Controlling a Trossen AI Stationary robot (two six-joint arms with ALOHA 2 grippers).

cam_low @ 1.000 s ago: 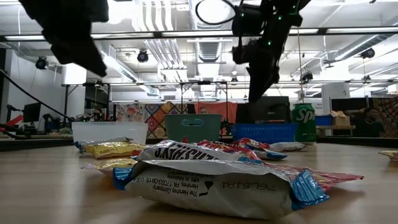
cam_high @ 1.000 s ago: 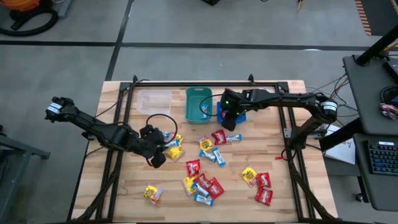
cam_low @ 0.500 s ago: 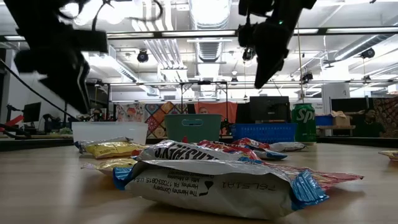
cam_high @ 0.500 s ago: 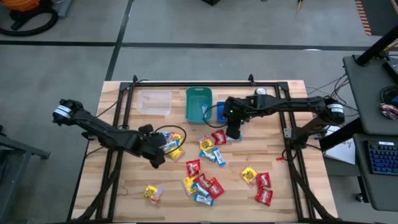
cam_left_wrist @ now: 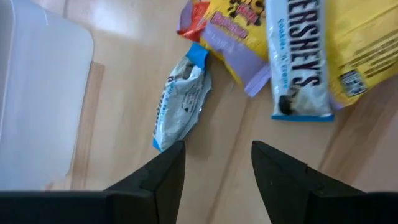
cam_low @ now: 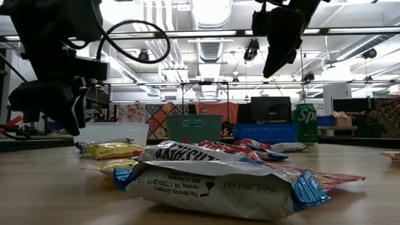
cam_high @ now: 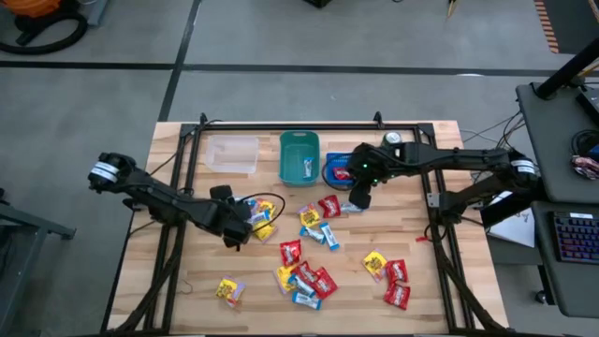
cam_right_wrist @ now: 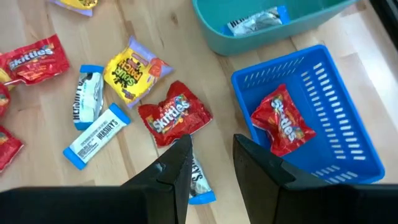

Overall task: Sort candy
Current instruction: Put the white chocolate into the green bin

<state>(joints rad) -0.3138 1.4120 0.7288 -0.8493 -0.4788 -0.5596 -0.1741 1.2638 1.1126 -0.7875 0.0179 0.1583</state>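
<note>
Candy (cam_high: pixel 309 253) lies scattered over the middle and near half of the tabletop (cam_high: pixel 178 290), in red, yellow and blue-and-white wrappers, with one yellow piece (cam_high: pixel 227 291) apart toward the near left corner and a few red and yellow ones (cam_high: pixel 390 277) toward the near right. Along the far edge stand three bins side by side: a clear bin (cam_high: pixel 232 154) on the left, a teal bin (cam_high: pixel 299 157) in the middle holding one blue-and-white candy (cam_right_wrist: pixel 256 20), and a blue basket (cam_right_wrist: pixel 323 118) on the right holding one red Skittles pack (cam_right_wrist: pixel 283 119). A green drink can (cam_low: pixel 305 124) stands beyond the basket near the far edge. The left arm reaches in from the left edge, its left gripper (cam_left_wrist: pixel 214 165) low over the wood beside a small cluster of yellow and blue-and-white packs, fingers apart and empty, a crumpled blue-and-white candy (cam_left_wrist: pixel 180 107) just ahead of them. The right arm stretches from the right edge, and the right gripper (cam_right_wrist: pixel 210 155) hangs above a red Skittles pack (cam_right_wrist: pixel 174 114) just in front of the blue basket, fingers spread with nothing between them.
</note>
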